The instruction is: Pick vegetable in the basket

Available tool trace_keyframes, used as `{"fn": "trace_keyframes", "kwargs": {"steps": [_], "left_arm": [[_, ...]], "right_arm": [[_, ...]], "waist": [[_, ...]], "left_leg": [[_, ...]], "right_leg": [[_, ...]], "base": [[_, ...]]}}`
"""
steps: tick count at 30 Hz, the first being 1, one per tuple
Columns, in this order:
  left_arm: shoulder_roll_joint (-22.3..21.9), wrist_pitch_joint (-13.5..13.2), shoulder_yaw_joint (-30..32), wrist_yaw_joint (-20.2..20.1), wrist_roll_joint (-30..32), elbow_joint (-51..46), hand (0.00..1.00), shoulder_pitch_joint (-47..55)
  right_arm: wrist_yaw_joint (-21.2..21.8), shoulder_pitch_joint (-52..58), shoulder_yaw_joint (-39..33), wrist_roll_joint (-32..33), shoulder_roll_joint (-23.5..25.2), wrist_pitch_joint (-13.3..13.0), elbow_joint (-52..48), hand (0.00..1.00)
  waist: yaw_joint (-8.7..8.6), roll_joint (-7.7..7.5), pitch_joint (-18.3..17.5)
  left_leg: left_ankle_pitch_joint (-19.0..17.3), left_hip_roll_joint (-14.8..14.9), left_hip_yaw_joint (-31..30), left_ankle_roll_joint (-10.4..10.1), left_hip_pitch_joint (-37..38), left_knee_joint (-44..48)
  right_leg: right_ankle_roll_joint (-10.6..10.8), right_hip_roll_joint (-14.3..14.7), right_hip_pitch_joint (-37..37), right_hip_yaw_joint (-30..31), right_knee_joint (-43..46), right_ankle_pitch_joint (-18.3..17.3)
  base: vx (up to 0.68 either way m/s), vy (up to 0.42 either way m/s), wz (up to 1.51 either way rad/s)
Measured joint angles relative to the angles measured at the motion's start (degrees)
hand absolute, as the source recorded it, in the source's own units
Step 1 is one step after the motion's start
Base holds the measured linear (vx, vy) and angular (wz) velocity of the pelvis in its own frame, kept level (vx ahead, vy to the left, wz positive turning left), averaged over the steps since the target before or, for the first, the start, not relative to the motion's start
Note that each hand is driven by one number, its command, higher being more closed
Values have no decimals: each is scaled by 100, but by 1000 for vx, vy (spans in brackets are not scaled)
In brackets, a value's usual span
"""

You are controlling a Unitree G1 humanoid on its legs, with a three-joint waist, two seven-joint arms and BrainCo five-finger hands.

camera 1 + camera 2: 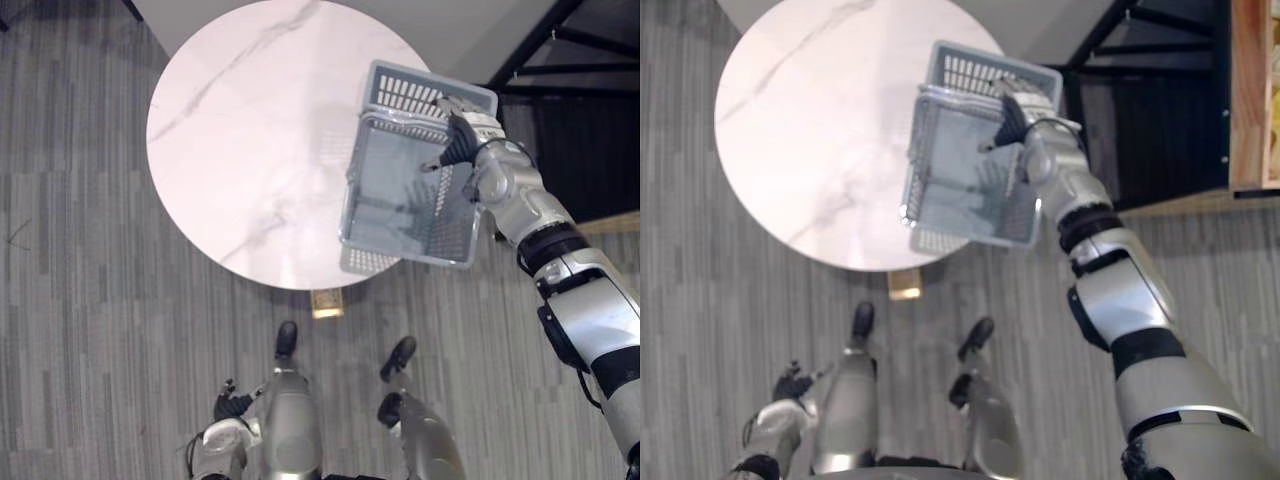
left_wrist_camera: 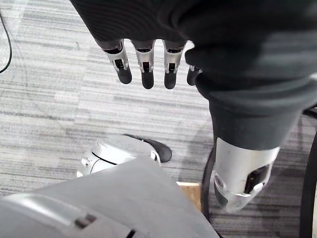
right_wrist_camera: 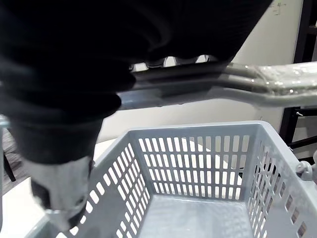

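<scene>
The right hand (image 1: 462, 135) is closing on the handle (image 3: 223, 85) of the grey basket (image 1: 410, 95), which is tilted over the tabletop (image 1: 240, 130) edge. The left hand (image 2: 146, 69) hangs with fingers straight.

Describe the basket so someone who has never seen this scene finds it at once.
Find the round white marble table. Above its right edge is the grey slotted basket, empty, its handle about to be gripped by the right hand. Nothing else here has slotted plastic walls.
</scene>
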Motion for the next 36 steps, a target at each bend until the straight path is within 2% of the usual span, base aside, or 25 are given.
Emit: {"fn": "trace_keyframes", "kwargs": {"steps": [6, 9, 17, 25, 28, 32, 33, 35, 36], "left_arm": [[-3, -1, -121, 6, 0, 1, 0, -28], [-7, -1, -131, 8, 0, 8, 0, -83], [-8, 1, -153, 10, 4, 9, 0, -127], [-9, 24, -143, 11, 102, -2, 0, -152], [-11, 107, -94, 9, 146, -4, 0, -162], [-19, 159, 139, -4, 357, -4, 0, -155], [-26, 221, 197, -7, 402, 4, 0, -111], [-54, 260, 269, -14, 524, 45, 0, -38], [-67, 261, 282, -23, 575, 43, 0, 83]], "right_arm": [[-33, -146, -195, -2, -2, 14, 238, 100], [-130, -150, -205, -3, -3, 21, 359, 100], [-151, -161, -206, -4, 50, 92, 441, 100], [62, -151, 107, -170, 355, 103, 408, 100], [286, 9, 540, -221, 419, 98, -74, 100], [581, 231, 1248, -228, 353, -26, -1248, 100], [673, 443, 1308, -214, 327, -138, -1647, 100], [754, 768, 1461, -99, 229, -307, -2076, 100], [780, 1041, 1568, 29, 111, -429, -2373, 100]], "waist": [[50, 67, 44], [115, 71, 47], [138, 71, 47], [171, 63, 41], [156, 37, 21], [0, -17, -41], [-68, -35, -188], [-87, -74, -439], [-210, -92, -690]], "left_leg": [[9, -4, -12, 1, -53, 6], [9, -3, -18, 1, -52, 6], [40, -3, -78, -8, -51, -7], [41, 7, -50, -10, 132, -9], [40, 11, 24, -10, 282, -37], [40, 41, 194, -11, 471, -70], [40, 59, 235, -12, 500, -100], [40, 73, 359, -12, 629, -191], [40, 71, 426, -12, 697, -250]], "right_leg": [[0, -1, -40, -7, 0, 0], [-1, 0, -36, -11, 0, -1], [-3, 5, 9, -83, 1, -2], [-3, 11, 175, -66, -4, -3], [-3, 17, 280, 12, -35, -3], [-3, 54, 372, 191, -90, -2], [-3, 74, 361, 240, -90, -2], [-3, 89, 360, 346, -91, -3], [-3, 86, 366, 394, -92, -3]], "base": [[5, -1, 0], [0, 0, 0], [14, -2, 4], [4, -1, -1], [15, -4, -11], [8, -10, -17], [20, -15, -23], [41, -9, -27], [50, 0, -19]]}}
